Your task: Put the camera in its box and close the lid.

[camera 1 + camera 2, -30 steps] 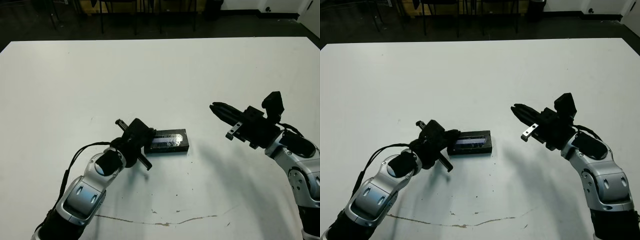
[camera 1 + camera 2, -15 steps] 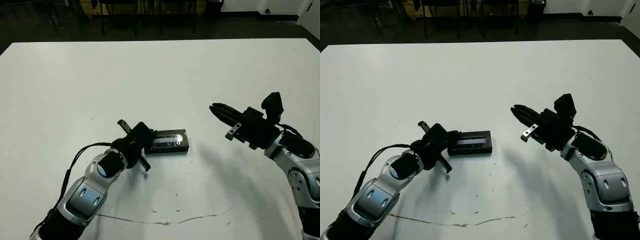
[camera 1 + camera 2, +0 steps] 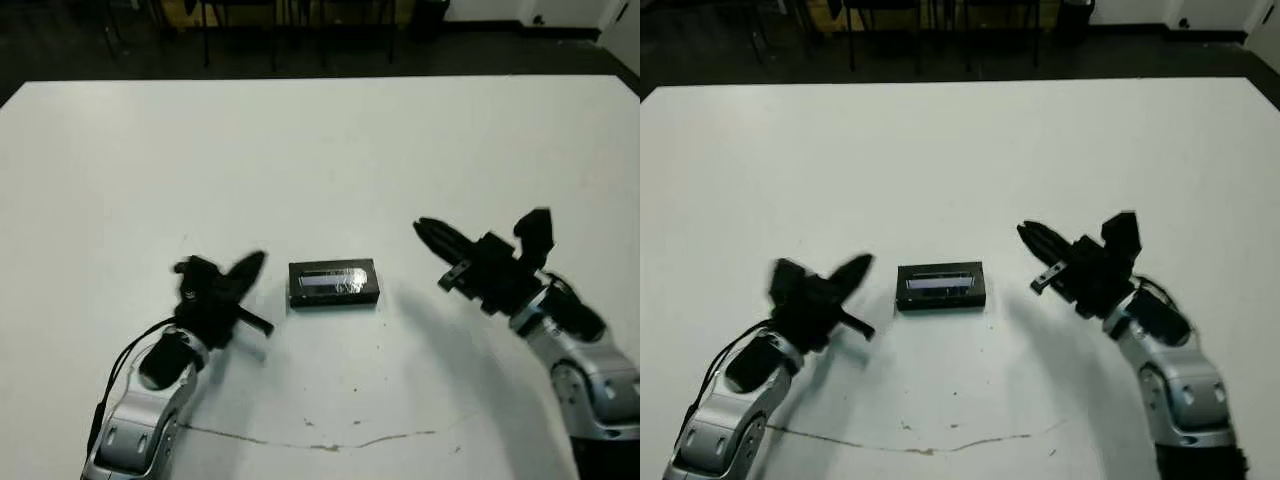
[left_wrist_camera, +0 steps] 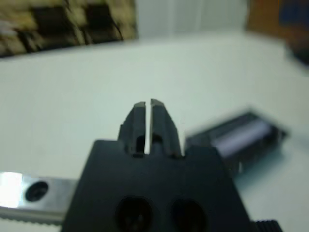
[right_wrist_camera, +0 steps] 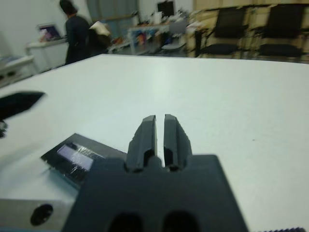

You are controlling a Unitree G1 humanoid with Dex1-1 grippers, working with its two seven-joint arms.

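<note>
The lid [image 3: 333, 279], black with a pale glossy window strip, lies flat on the box [image 3: 335, 299], of which only the black side wall shows. The camera is hidden. My left gripper [image 3: 254, 261] hovers just left of the box, apart from it, fingers shut on nothing; in the left wrist view the lid [image 4: 241, 137] lies off to one side of my fingertips [image 4: 148, 103]. My right gripper [image 3: 421, 227] hangs to the right of the box, also shut and empty, a short gap away. The right wrist view shows the lid [image 5: 77, 157] beside that gripper [image 5: 160, 117].
A thin dark crack line [image 3: 320, 440] runs across the white table [image 3: 320, 150] near its front edge. Chairs stand beyond the far edge. A person [image 5: 77, 31] stands far off in the right wrist view.
My left gripper has pulled back leftward off the box's left end and now sits apart from it. The right gripper dropped slightly. The closed box has not moved.
</note>
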